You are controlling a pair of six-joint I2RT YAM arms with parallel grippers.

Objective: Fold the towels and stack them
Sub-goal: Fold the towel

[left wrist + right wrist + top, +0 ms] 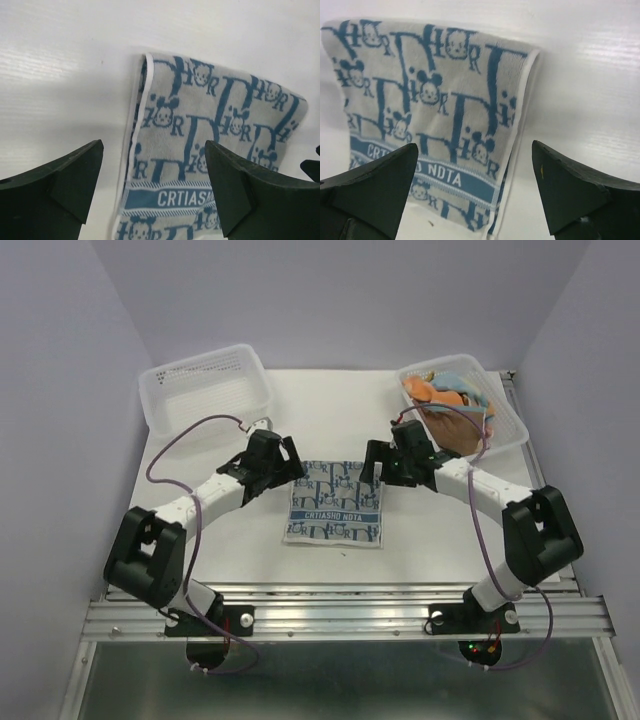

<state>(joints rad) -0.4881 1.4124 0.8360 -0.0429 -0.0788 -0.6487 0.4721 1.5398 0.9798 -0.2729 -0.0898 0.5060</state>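
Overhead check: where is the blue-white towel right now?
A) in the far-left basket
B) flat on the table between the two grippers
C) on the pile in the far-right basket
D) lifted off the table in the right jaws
B: the blue-white towel lies flat on the table between the left gripper and the right gripper. Both wrist views show the jaws open with nothing in them.

Pale lavender walls on three sides: back wall point(330, 300), left wall point(60, 390), right wall point(600, 350). White table point(250, 555) in middle, matte, soft faint shadows. Wrist views: faint horizontal streaks in tabletop. Ribbed aluminium rail point(340, 615) along near edge. Grey-green surface point(340, 685) below rail. Light even, diffuse.
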